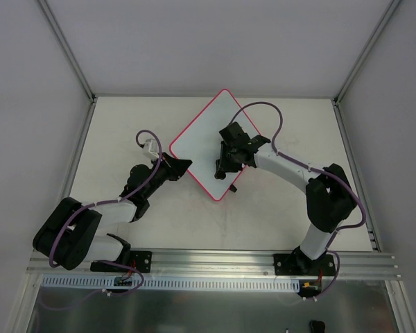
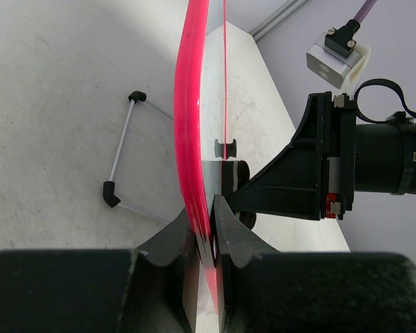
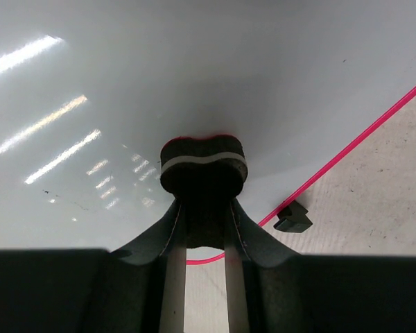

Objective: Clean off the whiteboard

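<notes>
Left gripper: jaws pressed together, pinching the red-pink rim of the whiteboard at its left corner. Nothing else is in that grip. Right gripper: fingers clamped on a small dark eraser block with a pale band, and the block's face sits flat against the white surface. The whiteboard lies mid-table, turned like a diamond with one corner pointing far and one near. Its long axis seems to run from near-left to far-right, though the right corner is hidden behind the arm. The surface has a few small, faint dark marks and glare streaks, and a black tab sits at the rim near the right fingers. The left arm is folded low, elbow at near left, forearm reaching far-right to the board. The right arm rises from its base, elbow out to the right, forearm reaching left over the board, wrist tipped down. The left wrist view shows the board edge-on and a thin wire piece with black ends beside the rim.
</notes>
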